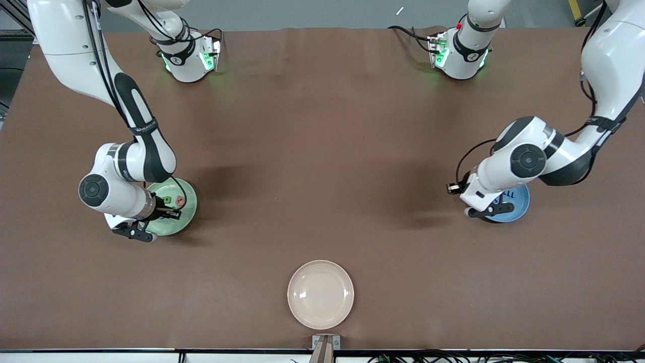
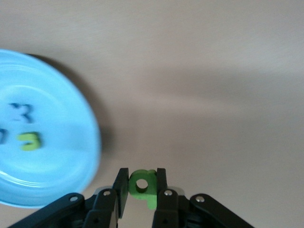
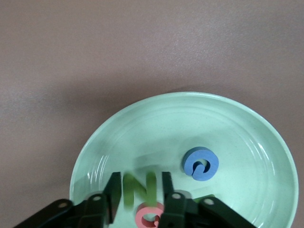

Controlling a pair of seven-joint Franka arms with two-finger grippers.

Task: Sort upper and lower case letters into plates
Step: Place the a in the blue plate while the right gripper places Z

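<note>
My left gripper (image 1: 477,212) (image 2: 142,174) is shut on a small green letter (image 2: 141,186) with a round hole, well above the table beside the blue plate (image 1: 522,202) (image 2: 52,76). That plate holds a blue letter (image 2: 21,112) and a green letter (image 2: 30,140). My right gripper (image 1: 168,214) (image 3: 140,176) is open low over the pale green plate (image 1: 189,202) (image 3: 190,99). A green capital N (image 3: 138,190) lies between its fingers with a small gap on each side. A blue letter (image 3: 200,164) and a red letter (image 3: 148,216) also lie in this plate.
A cream-white plate (image 1: 320,294) sits near the front edge at the middle of the brown table. Both arm bases stand along the edge farthest from the front camera.
</note>
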